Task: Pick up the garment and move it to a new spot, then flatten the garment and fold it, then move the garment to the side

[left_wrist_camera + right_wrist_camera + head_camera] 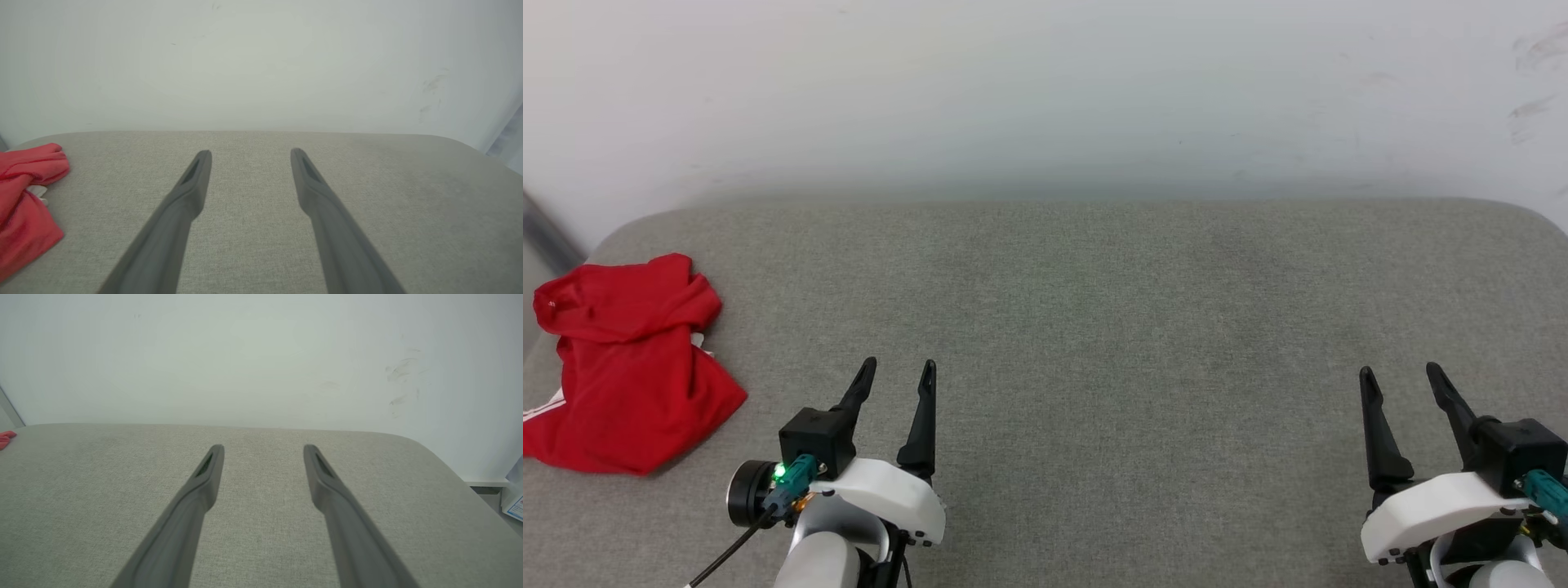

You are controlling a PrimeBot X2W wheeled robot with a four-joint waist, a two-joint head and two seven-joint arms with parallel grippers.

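Red crumpled garment (pixel 621 359) on grey weave (pixel 1094 327); left tool (pixel 899 363), right tool (pixel 1400 369) agape, empty.

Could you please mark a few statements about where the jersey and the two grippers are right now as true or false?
1. The garment lies crumpled at the left end of the grey padded surface. True.
2. The left gripper is shut on the garment. False: it is open and apart from it, holding nothing.
3. The right gripper is open and empty. True.
4. The garment is folded neatly in the middle of the surface. False: it is bunched up at the left edge.
5. The left gripper is nearer the garment than the right gripper. True.
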